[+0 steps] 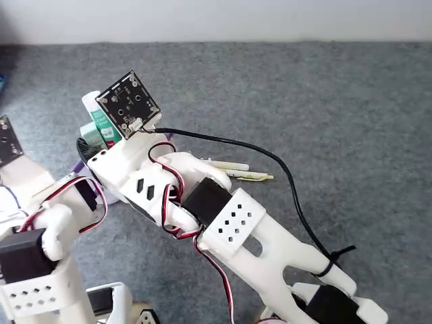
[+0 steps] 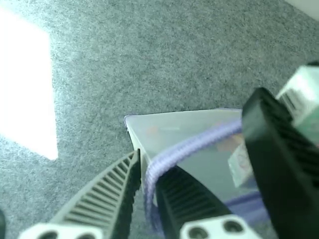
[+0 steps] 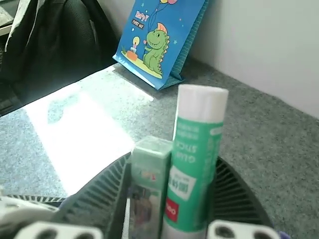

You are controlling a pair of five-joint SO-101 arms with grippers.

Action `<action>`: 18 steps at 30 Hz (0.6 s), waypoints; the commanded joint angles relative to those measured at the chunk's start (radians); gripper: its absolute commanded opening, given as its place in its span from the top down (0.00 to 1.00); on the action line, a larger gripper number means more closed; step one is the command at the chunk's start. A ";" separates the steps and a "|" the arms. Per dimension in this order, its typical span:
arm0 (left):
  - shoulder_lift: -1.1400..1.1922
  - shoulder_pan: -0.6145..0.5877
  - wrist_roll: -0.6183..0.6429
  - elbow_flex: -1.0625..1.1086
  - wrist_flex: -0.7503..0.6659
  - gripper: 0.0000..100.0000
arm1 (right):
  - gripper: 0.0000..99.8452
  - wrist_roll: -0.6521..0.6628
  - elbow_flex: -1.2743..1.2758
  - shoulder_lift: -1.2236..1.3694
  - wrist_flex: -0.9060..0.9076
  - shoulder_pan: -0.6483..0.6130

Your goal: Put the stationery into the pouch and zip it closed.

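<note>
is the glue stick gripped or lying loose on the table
Gripped: the glue stick stands in the right end effector, beside a small green box.

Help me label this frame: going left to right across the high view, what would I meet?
Left arm → glue stick → two pens lying on the grey carpet.
</note>
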 commanded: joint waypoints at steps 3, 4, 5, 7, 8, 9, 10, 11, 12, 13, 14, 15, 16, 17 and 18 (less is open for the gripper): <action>0.006 -0.005 0.009 0.001 0.005 0.99 | 0.82 0.008 -0.012 -0.013 -0.022 0.004; 0.006 -0.005 0.009 0.001 0.005 0.99 | 0.82 0.018 -0.020 -0.013 -0.022 0.004; 0.005 -0.005 0.009 0.001 0.005 0.99 | 0.82 0.031 -0.031 -0.013 -0.022 0.004; 0.003 -0.005 0.009 0.001 0.005 0.99 | 0.82 0.044 -0.074 -0.002 -0.024 0.004; 0.003 -0.005 0.009 0.001 0.005 0.99 | 0.82 0.046 -0.092 0.001 -0.024 0.004; 0.003 -0.005 0.009 0.001 0.005 0.99 | 0.82 0.049 -0.103 0.005 -0.024 0.004; 0.003 -0.005 0.009 0.001 0.005 0.99 | 0.82 0.049 -0.109 0.018 -0.024 0.004; 0.005 -0.005 0.009 0.001 0.005 0.99 | 0.82 0.051 -0.112 0.031 -0.028 0.004; 0.005 -0.005 0.009 0.001 0.005 0.99 | 0.83 0.051 -0.115 0.044 -0.031 0.004; 0.005 -0.005 0.009 0.001 0.005 0.99 | 0.85 0.051 -0.118 0.054 -0.038 0.004; 0.005 -0.005 0.009 0.001 0.005 0.99 | 0.88 0.051 -0.118 0.064 -0.058 0.005; 0.005 -0.005 0.009 0.001 0.005 0.99 | 0.93 0.051 -0.117 0.070 -0.085 0.007; 0.003 -0.005 0.009 0.001 0.005 0.99 | 0.97 0.051 -0.117 0.076 -0.113 0.012; 0.003 -0.005 0.009 0.001 0.005 0.99 | 1.00 0.051 -0.114 0.079 -0.137 0.012; 0.003 -0.005 0.009 0.001 0.005 0.99 | 0.98 0.051 -0.110 0.081 -0.147 0.012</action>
